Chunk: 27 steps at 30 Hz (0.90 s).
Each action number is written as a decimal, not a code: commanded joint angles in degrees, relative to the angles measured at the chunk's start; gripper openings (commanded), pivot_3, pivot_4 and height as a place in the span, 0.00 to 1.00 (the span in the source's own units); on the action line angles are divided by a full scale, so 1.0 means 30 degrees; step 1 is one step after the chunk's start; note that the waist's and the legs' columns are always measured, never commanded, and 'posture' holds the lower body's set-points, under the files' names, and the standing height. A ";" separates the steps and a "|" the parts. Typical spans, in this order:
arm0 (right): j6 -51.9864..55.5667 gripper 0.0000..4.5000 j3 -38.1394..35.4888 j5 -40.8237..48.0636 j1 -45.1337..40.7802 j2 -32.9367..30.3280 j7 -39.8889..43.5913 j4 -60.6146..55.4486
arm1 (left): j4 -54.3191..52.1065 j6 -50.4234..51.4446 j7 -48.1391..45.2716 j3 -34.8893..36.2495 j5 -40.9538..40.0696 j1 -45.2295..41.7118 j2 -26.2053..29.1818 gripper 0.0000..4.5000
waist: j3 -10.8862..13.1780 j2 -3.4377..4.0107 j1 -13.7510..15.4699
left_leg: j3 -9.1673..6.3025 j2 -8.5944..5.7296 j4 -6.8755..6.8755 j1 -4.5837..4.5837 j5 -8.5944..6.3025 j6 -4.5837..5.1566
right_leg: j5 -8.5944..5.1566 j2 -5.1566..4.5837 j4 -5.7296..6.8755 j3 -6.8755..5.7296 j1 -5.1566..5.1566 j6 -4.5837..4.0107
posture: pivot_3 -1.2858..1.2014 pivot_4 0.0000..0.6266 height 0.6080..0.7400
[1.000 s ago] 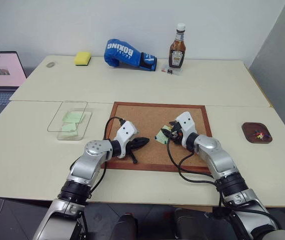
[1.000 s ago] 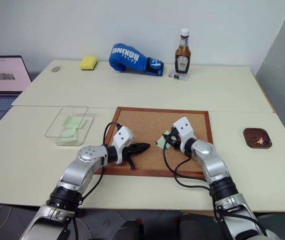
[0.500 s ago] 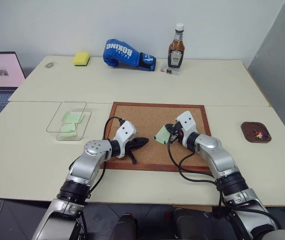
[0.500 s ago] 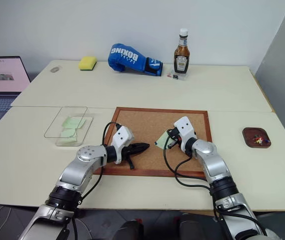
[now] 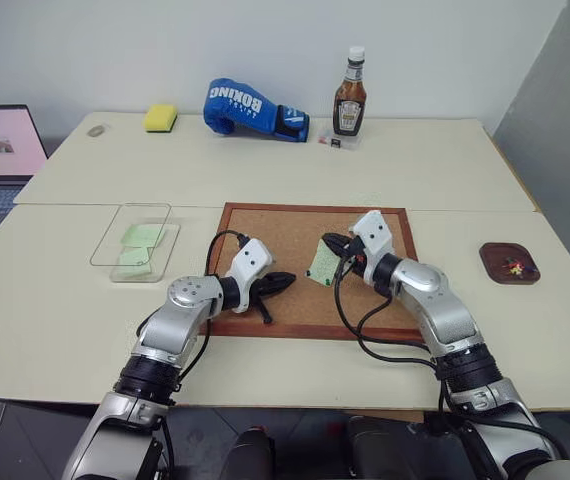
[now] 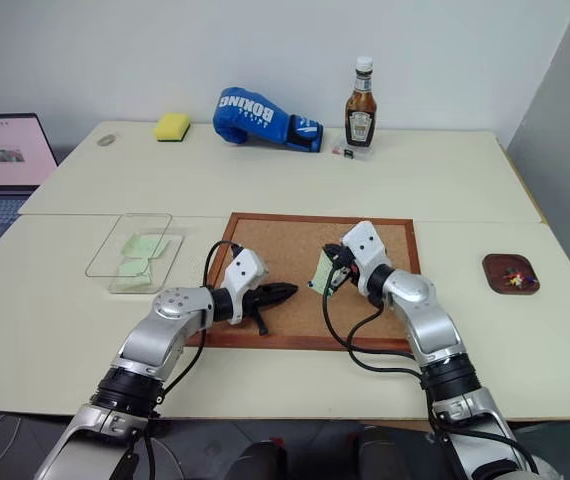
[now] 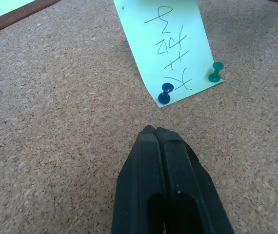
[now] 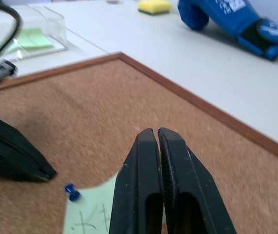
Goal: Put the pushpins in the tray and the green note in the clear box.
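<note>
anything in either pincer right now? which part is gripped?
Right pincer pinches a pushpin at the green note's upper edge; a blue pin is at its lower corner. Left pincer is shut, empty.

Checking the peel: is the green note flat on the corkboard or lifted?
Lifted: green note stands off the corkboard, blue pushpin at its bottom corner.

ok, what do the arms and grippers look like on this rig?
Both arms are silver-grey metal with black joint bands and white wrist housings. Looping black cables run along each forearm. The left gripper and right gripper each have two matte black tapered fingers. No markings visible.
</note>
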 commanded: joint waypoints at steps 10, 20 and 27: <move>0.0897 0.01 -0.2705 -0.0024 0.0408 -0.1081 -0.2004 -0.1960 | 0.0671 0.1157 0.0317 -0.0499 0.0709 0.0338 0.0194 0.00 | -0.0002 0.0001 -0.0023 | 0.0001 0.0000 -0.0004 0.0004 0.0005 0.0008 | 0.0000 0.0001 -0.0002 0.0001 0.0004 -0.0001 | 0.52 0.24 1.00; 0.3532 0.01 -0.8674 -0.0931 0.2538 -0.4032 -0.6915 -0.3350 | 0.0440 0.1265 0.0360 -0.0546 0.0609 0.0556 0.0076 0.00 | -0.0004 0.0006 0.0024 | 0.0004 -0.0001 -0.0039 -0.0009 0.0004 0.0010 | -0.0005 -0.0001 -0.0036 0.0004 0.0001 -0.0008 | 0.52 0.24 1.00; 0.7308 0.01 -1.2600 0.1007 0.3325 -0.4487 -0.8234 -0.2801 | 0.0788 0.1025 0.0294 -0.0639 0.0677 0.0352 0.0033 0.00 | -0.0012 0.0020 -0.0016 | 0.0016 -0.0003 -0.0024 -0.0005 0.0012 0.0022 | -0.0003 0.0000 -0.0032 0.0019 0.0007 -0.0003 | 0.52 0.24 1.00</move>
